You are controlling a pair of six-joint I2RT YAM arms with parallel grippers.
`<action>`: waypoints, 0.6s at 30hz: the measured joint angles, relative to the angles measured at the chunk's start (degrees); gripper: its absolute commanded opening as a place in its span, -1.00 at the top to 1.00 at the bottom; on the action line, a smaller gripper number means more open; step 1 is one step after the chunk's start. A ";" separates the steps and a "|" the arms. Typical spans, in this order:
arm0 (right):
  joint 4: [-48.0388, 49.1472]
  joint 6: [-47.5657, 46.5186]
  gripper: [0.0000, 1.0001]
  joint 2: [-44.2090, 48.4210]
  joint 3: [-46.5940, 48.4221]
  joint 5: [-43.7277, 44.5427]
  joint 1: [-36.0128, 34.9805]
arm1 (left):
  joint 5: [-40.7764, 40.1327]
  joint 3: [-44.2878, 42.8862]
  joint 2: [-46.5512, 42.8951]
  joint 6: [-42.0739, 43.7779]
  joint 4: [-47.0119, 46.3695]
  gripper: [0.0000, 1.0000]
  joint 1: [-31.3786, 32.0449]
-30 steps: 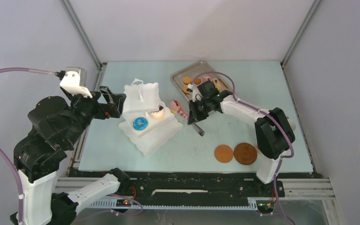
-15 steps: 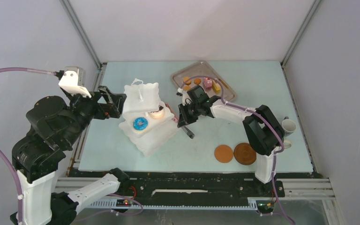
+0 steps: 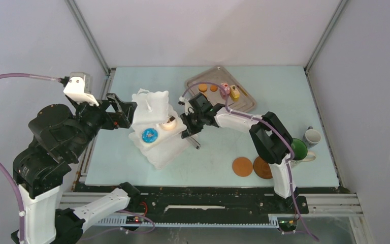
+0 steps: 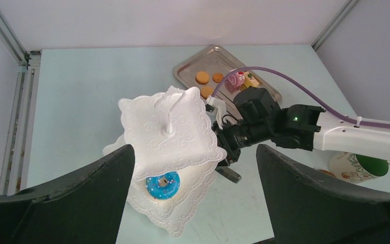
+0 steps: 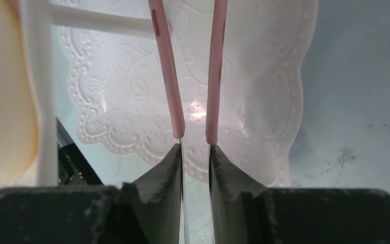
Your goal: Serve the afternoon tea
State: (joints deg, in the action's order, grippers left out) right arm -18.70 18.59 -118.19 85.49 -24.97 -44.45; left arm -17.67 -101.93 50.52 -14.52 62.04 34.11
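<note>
The white three-tier stand [image 3: 152, 108] stands left of centre, also in the left wrist view [image 4: 170, 127] and right wrist view [image 5: 264, 76]. A blue doughnut [image 3: 150, 134] and a cream-and-brown pastry [image 3: 169, 123] lie on a lower tier. My right gripper [image 3: 190, 123] is shut on the pink tongs [image 5: 165, 66], whose arms reach over a scalloped tier; their tips are out of view. My left gripper [image 3: 119, 109] is open and empty at the stand's left side. Orange biscuits [image 3: 203, 88], a pink cake [image 3: 225, 89] and a yellow cake [image 3: 234, 93] lie on the tray.
The silver tray [image 3: 245, 104] sits at the back, right of centre. Two brown coasters [image 3: 242, 166] lie at the front right, one partly behind my right arm. The green-lined mug [image 3: 298, 148] and small white cup [image 3: 312, 136] stand at the right edge.
My right gripper has moved left with the tongs, from beside the tray to the stand's right side. The stand has shifted slightly. My left arm has not moved.
</note>
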 measured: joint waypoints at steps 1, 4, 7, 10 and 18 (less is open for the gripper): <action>-0.02 0.04 0.47 -0.33 0.28 0.26 -0.09 | -0.02 0.00 0.00 0.00 0.04 -0.95 0.00; -0.11 0.07 0.41 -0.87 0.39 0.66 -0.11 | -0.04 0.00 0.00 0.00 0.17 -0.95 0.00; -0.22 0.46 0.25 -1.07 0.39 0.33 0.07 | -0.04 0.00 0.00 0.02 0.26 -0.95 0.00; 0.09 0.74 0.13 -1.07 0.33 -0.24 0.20 | -0.04 0.00 0.00 0.02 0.26 -0.95 0.00; 1.55 1.55 0.10 -1.05 -2.34 -1.01 0.52 | -0.04 0.00 -0.02 0.15 0.26 -0.95 0.00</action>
State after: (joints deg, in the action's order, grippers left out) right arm -17.15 20.14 -119.24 83.15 -25.98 -43.92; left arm -17.72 -101.93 50.50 -14.37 62.30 34.11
